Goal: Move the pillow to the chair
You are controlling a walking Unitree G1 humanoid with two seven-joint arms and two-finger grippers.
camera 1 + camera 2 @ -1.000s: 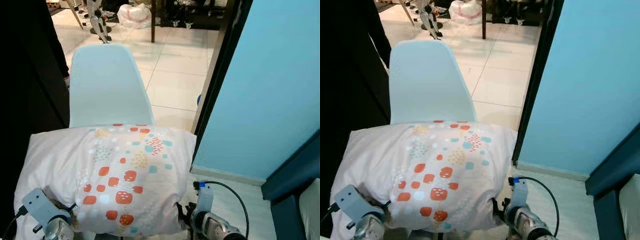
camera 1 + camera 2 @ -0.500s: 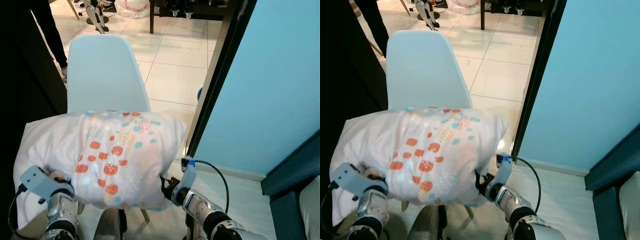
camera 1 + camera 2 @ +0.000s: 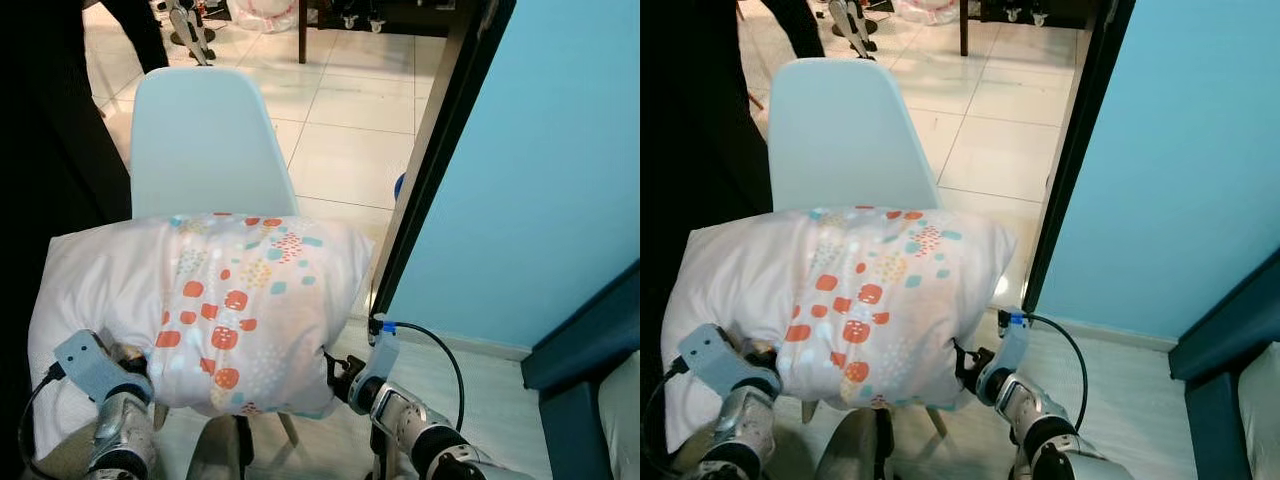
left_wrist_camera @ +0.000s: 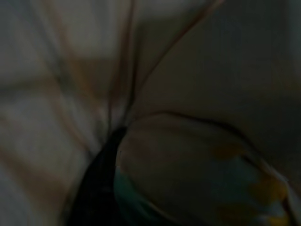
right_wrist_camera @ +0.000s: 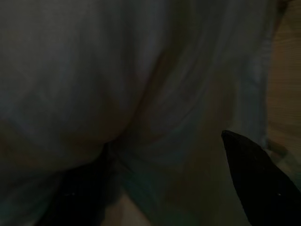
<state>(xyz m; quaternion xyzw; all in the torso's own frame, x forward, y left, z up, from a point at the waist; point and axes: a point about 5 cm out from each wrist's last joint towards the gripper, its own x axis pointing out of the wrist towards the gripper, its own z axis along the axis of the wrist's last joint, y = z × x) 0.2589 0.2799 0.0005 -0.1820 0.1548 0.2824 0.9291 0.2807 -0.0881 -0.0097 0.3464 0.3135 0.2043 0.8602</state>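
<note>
A white pillow (image 3: 200, 300) with orange and teal spots hangs in front of me, carried between both arms, just over the seat of a white plastic chair (image 3: 205, 140). Its far edge reaches the foot of the chair's backrest. My left gripper (image 3: 140, 372) digs into the pillow's lower left side, and the left wrist view has bunched cloth around one black finger (image 4: 94, 188). My right gripper (image 3: 335, 372) presses in at the lower right edge, and dark pillow cloth lies between its fingers (image 5: 256, 179). The pillow hides the left fingertips in the head views.
A dark door frame (image 3: 430, 160) and a light blue wall (image 3: 530, 170) stand close on the right. A person in dark clothes (image 3: 50, 130) stands at the left beside the chair. Tiled floor (image 3: 350, 120) stretches beyond, and dark blue furniture (image 3: 585, 350) sits at the lower right.
The pillow has moved away from me towards the chair back and now sits a little higher. Both arms reach further out. The person's legs at the top left have shifted.
</note>
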